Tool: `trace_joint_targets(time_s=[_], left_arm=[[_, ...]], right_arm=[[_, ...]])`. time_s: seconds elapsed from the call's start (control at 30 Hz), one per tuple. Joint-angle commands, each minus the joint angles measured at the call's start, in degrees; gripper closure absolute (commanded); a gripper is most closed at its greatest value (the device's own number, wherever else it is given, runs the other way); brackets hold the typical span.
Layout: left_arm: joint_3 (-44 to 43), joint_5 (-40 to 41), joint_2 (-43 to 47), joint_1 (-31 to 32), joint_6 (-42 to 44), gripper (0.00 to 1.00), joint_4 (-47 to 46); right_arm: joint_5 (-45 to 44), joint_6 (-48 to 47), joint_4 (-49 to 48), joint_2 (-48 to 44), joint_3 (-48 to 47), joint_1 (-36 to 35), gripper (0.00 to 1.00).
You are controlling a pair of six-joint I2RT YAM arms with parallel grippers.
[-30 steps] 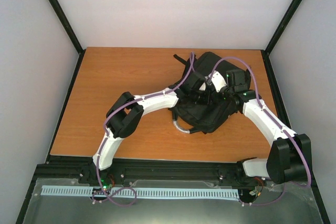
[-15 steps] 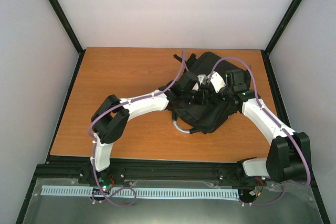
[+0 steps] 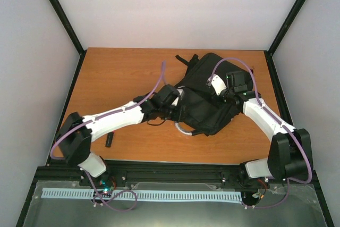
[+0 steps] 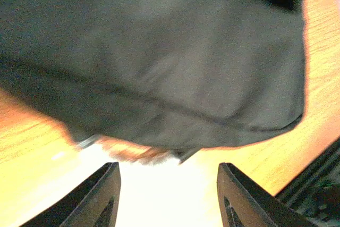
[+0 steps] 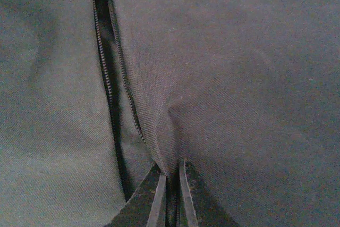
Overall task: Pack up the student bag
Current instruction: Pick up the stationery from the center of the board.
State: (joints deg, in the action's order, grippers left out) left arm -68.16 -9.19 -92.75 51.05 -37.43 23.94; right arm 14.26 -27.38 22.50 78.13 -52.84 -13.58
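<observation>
Bag [image 3: 204, 115] fabric pinched by right gripper [image 5: 171, 178], zip [image 5: 110, 78] at eleven o'clock; left gripper [image 4: 167, 169] released at bag's nine o'clock; pinch perhaps shallow, liable to slip under pull.

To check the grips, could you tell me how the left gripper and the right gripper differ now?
The left gripper stands open and empty, while the right gripper is shut on a fold of the student bag beside its zip. The left gripper sits off the bag's edge, over the table; the right gripper is on the bag's top. Both face the bag.
</observation>
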Motion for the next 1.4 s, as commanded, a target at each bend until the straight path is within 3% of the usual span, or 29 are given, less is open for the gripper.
trace_joint_targets(time_s=[0.0,0.17,0.27,0.37,0.43,0.6,0.77,1.03,1.37], left_arm=[[6.04,11.94,8.58,-1.51,3.48,0.48,11.64],[13.37,17.47,15.09,-9.54,0.11,0.42,19.23],[18.0,21.52,19.1,-14.91,-1.6,0.28,21.79],[21.43,26.21,22.33,-20.38,-4.64,0.06,24.05],[22.9,28.63,24.04,-21.87,-5.5,0.01,24.33],[24.73,32.77,25.44,-23.01,-9.16,0.0,23.52],[29.57,33.67,27.02,-26.82,-11.91,0.0,19.48],[34.81,35.95,27.49,-29.41,-14.52,0.0,15.7],[35.92,31.57,23.55,-29.56,-14.05,0.0,12.27]], right_arm=[[3.93,-0.48,0.53,2.39,-0.9,-0.43,0.93],[5.1,-0.48,1.33,4.16,-1.43,-0.46,0.9],[5.13,-0.53,1.59,4.49,-1.56,-0.4,0.85],[5.07,-0.58,1.75,4.49,-1.65,-0.44,0.83],[5.07,-0.6,1.74,4.38,-1.7,-0.4,0.8],[4.83,-0.63,1.9,4.09,-1.75,-0.46,0.64],[4.55,-0.74,2.06,3.34,-1.74,-0.41,0.57],[4.44,-0.83,2.19,2.66,-1.72,-0.43,0.52],[4.59,-0.89,2.37,2.7,-1.75,-0.4,0.51]])
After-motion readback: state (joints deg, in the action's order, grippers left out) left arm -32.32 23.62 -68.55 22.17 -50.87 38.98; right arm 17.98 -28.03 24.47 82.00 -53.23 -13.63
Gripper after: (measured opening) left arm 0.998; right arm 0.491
